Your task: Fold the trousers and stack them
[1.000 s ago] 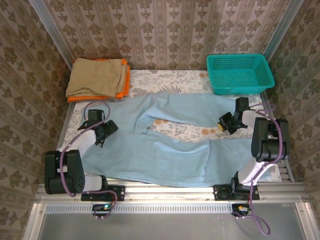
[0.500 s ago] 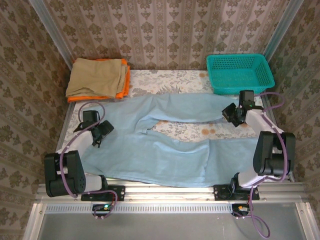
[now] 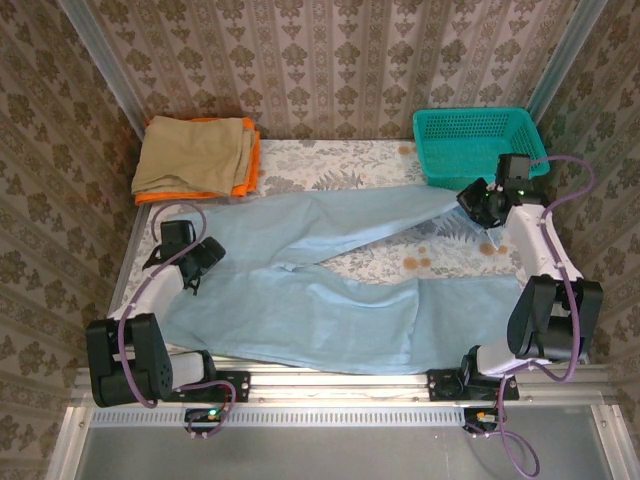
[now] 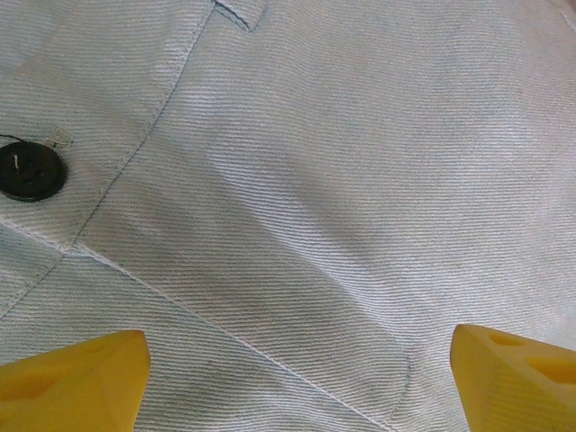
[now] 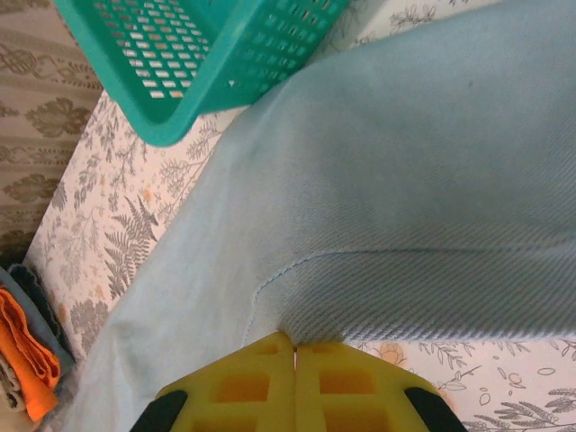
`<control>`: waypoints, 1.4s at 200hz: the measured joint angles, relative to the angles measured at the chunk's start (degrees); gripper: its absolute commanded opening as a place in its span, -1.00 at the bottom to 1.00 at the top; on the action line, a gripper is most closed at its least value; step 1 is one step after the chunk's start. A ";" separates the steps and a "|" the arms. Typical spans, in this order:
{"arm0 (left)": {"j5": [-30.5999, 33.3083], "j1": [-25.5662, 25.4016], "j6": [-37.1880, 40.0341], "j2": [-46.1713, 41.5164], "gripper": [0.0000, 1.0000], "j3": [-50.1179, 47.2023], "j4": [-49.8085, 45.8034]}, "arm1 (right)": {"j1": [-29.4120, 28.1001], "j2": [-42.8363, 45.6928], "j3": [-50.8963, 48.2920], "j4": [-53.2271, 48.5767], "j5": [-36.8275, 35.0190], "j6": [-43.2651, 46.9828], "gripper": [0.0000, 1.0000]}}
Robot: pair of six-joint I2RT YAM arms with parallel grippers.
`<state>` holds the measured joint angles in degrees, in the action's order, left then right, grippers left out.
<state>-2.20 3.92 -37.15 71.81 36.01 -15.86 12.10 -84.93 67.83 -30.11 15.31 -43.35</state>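
Pale-blue trousers (image 3: 330,300) lie spread across the middle of the top view, with the waist at the left and two legs running to the right. The lower leg lies flat along the near edge of the table (image 3: 340,160), and the upper leg angles up toward the upper right. Your right gripper (image 3: 478,202) sits at the end of that upper leg, just below the green basket (image 3: 482,172). On the right wrist view its yellow fingers (image 5: 243,382) are pressed together with no gap, pinching the stitched hem, and the leg fans out above them across the frame. Your left gripper (image 3: 200,262) is at the waist, left of centre in the top view. On the left wrist view its yellow fingertips (image 4: 72,378) sit in the two bottom corners, spread wide with nothing held, with twill cloth between them and a dark button (image 4: 30,171) at the left edge. You cannot tell whether those tips touch the cloth. At the upper left of the top view, a folded tan cloth (image 3: 195,155) rests on an orange cloth (image 3: 255,165), apart from the trousers.
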 measured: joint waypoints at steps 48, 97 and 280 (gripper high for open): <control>-1.38 0.68 0.02 0.00 0.73 0.00 0.07 | 2.32 2.03 -4.79 -1.99 0.17 1.66 -0.74; -2.38 0.68 -0.02 0.09 0.76 0.00 0.20 | 3.80 4.11 -12.22 -6.25 0.15 4.46 -0.03; -8.02 8.15 -13.27 13.49 0.67 -0.42 20.79 | 8.96 -12.11 -2.25 -1.14 -5.88 1.18 -0.66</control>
<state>-10.22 12.08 -50.41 85.30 35.59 4.93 21.06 -97.03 65.58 -31.24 9.43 -42.17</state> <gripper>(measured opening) 0.835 0.162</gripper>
